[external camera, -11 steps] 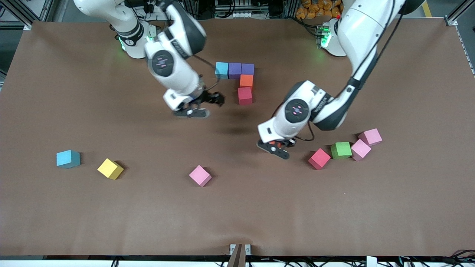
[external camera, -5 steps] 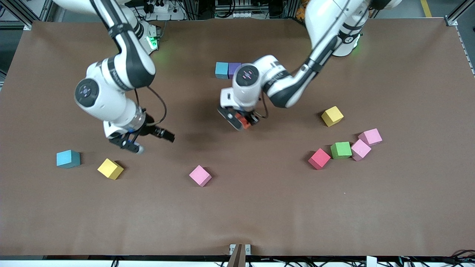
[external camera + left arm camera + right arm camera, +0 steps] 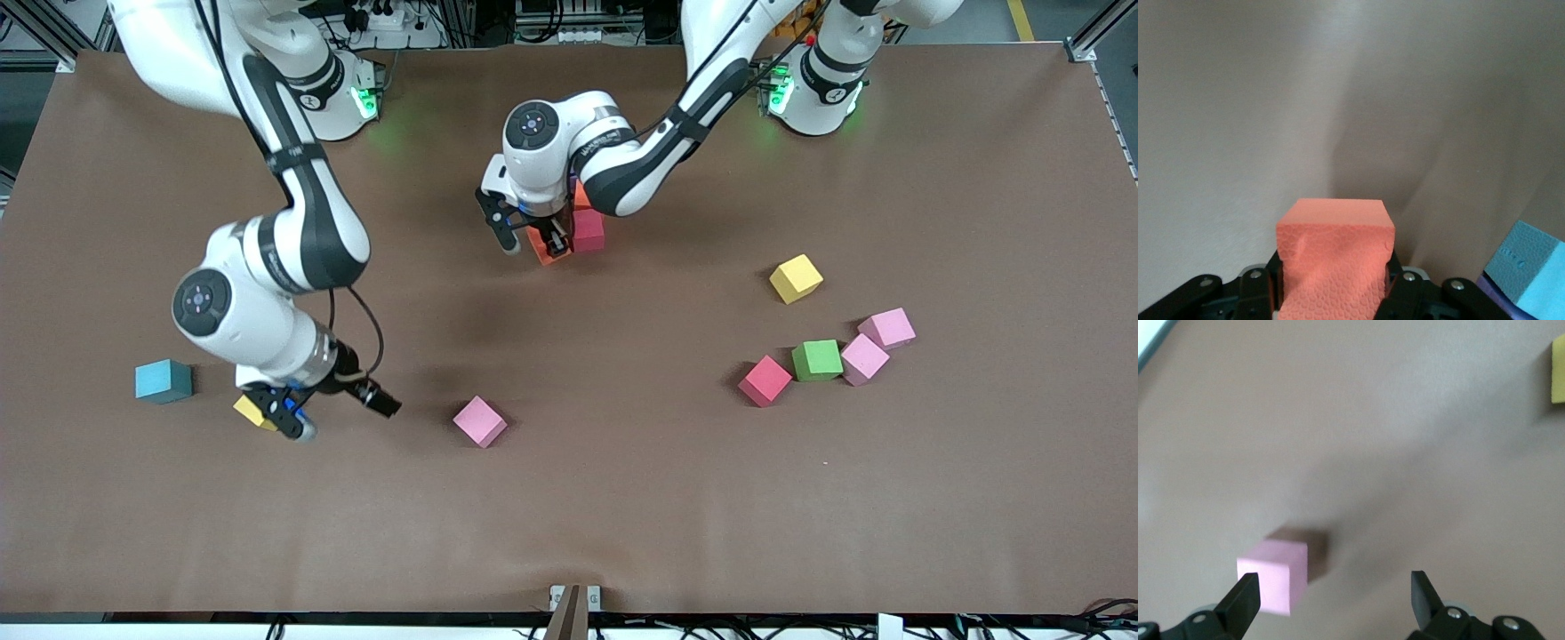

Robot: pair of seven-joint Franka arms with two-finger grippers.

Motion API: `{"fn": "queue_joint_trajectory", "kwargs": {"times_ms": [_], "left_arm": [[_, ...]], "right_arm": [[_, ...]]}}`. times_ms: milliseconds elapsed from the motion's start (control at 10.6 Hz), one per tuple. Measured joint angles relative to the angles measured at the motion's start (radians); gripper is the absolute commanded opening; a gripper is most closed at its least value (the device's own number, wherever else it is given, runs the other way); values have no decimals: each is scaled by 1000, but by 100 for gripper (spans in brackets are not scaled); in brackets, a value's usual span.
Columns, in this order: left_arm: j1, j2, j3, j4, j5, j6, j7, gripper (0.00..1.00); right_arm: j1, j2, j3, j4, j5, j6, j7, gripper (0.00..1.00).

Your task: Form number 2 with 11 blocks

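Observation:
My left gripper (image 3: 533,242) (image 3: 1333,288) is shut on an orange block (image 3: 546,250) (image 3: 1335,257), low beside the red block (image 3: 589,232) of the started figure. Another orange block (image 3: 582,192) peeks out above the red one. The left arm hides the rest of the figure in the front view. The left wrist view shows a light blue block (image 3: 1531,267) with a purple edge under it. My right gripper (image 3: 284,418) (image 3: 1331,593) is open, high over the table between a pink block and a yellow block (image 3: 250,410) near the right arm's end.
Loose blocks: light blue (image 3: 163,380), yellow (image 3: 796,277), red (image 3: 765,380), green (image 3: 817,360). Pink cubes lie at mid-table (image 3: 480,420) (image 3: 1275,577) and beside the green block (image 3: 864,358), (image 3: 887,328). A yellow block (image 3: 1558,370) shows at the right wrist view's edge.
The left gripper has carried the orange block from mid-table to beside the red block. The right arm has swung from the figure to between a pink block and the yellow block near its end.

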Motion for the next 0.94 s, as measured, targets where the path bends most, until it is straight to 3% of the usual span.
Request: {"fn": "queue_joint_trajectory", "kwargs": {"times_ms": [283, 660, 944], "left_arm": [[-30, 58, 1, 4, 77, 91, 26, 46], [-46, 64, 1, 8, 81, 98, 77, 42], [-49, 59, 1, -5, 84, 98, 97, 42]], "right_arm": [[28, 91, -24, 93, 0, 16, 28, 100], [61, 156, -24, 138, 1, 179, 30, 100], [70, 170, -27, 161, 1, 186, 25, 100]]}}
